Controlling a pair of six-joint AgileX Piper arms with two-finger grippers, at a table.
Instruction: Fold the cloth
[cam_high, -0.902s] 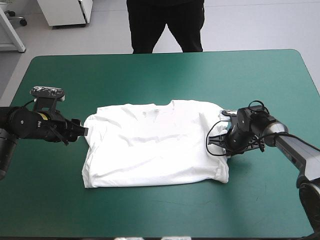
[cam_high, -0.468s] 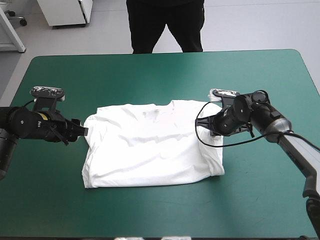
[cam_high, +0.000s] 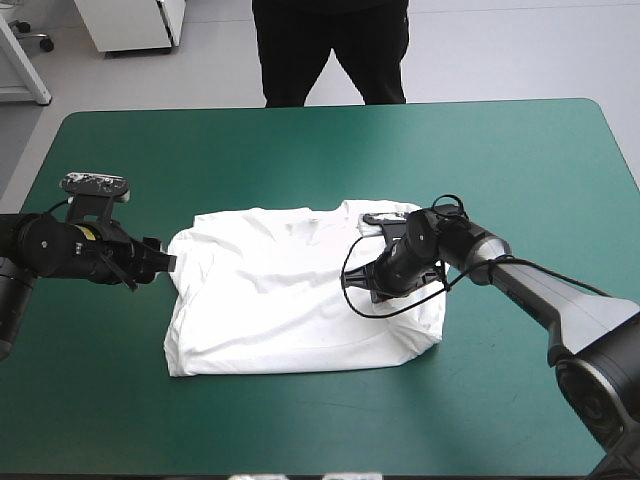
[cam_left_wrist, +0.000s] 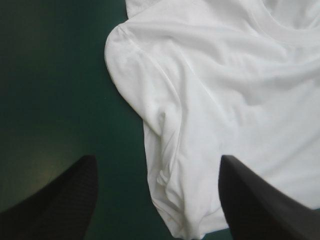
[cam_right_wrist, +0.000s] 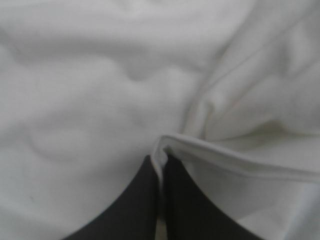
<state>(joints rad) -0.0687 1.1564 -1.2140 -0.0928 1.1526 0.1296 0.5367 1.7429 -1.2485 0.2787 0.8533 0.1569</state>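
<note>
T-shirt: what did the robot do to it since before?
The right hand, shut on the T-shirt at its right edge, carried that edge inward over the right half, folding the side over. The left hand stayed open at the left sleeve; the rest did not move.

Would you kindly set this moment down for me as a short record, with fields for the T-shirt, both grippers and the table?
T-shirt: white, lying mostly flat, collar toward the table's far edge, right side partly folded inward
Left gripper: open, high above the shirt's left sleeve, gripping nothing
Right gripper: shut on the T-shirt, pinching a hemmed edge above the shirt's right half
Table: teal-green cover, the shirt near its middle
</note>
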